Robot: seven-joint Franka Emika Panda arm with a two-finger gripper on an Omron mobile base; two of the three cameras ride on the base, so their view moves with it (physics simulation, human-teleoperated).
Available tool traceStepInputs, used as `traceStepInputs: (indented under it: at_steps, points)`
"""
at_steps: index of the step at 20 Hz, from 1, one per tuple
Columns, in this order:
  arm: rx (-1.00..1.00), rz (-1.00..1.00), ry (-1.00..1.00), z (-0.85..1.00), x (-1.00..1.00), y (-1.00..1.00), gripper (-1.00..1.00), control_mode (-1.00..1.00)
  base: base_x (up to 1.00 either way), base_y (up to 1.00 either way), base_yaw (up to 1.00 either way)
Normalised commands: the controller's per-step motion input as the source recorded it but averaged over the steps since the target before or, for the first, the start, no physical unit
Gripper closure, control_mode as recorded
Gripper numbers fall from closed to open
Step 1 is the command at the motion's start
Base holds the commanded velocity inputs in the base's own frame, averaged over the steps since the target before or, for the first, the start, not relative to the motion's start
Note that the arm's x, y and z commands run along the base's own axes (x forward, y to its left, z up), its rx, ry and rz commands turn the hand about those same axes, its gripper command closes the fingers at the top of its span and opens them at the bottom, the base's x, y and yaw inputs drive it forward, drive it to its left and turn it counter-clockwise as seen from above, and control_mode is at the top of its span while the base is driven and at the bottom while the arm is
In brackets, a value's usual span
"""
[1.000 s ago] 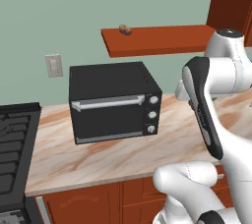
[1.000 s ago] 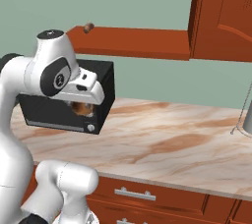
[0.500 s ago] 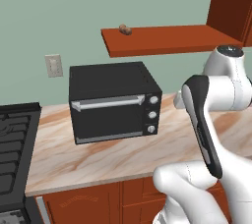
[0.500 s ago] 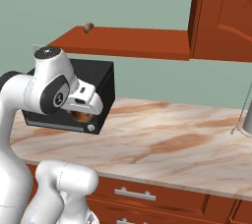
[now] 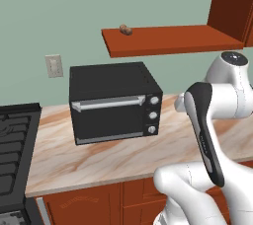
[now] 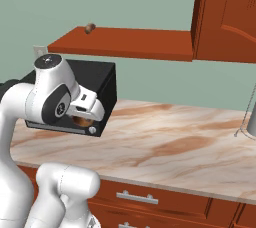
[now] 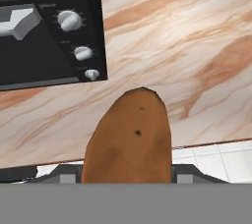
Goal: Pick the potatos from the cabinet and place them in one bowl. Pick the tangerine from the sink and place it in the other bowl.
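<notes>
You have one potato [image 7: 129, 137] clamped between the fingers of the gripper [image 6: 85, 118], and in the hand view its long axis runs straight out along the line of the fingers, so the brown lump sticks out ahead of the hand rather than across it. What the coming move turns on is where the load sits against its target: the hand hangs over the marble counter [image 6: 170, 144], just beside the front corner of the black toaster oven [image 5: 112, 101] with its knobs, and no bowl is to be seen near it, so you will have to carry the potato away from here to find one. A second potato [image 5: 125, 29] lies on the cabinet's open shelf [image 6: 125, 42], well above the hand and toward the shelf's far end (it looks small and a little blurred, so its own lie is hard to tell). There is just the one arm, so it must go back up for that one later
</notes>
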Motion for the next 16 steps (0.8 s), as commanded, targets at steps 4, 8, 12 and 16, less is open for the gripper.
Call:
traceStepInputs:
  at_steps: [4,8,12,16]
  points:
    - [0.0,0.0,0.0,0.0,0.0,0.0,1.0,-1.0,0.0,0.0,0.0]
    - [0.0,0.0,0.0,0.0,0.0,0.0,1.0,-1.0,0.0,0.0,0.0]
    - [0.0,0.0,0.0,0.0,0.0,0.0,1.0,1.0,0.0,0.0,0.0]
    - [0.0,0.0,0.0,0.0,0.0,0.0,1.0,1.0,-0.8,0.06,0.0]
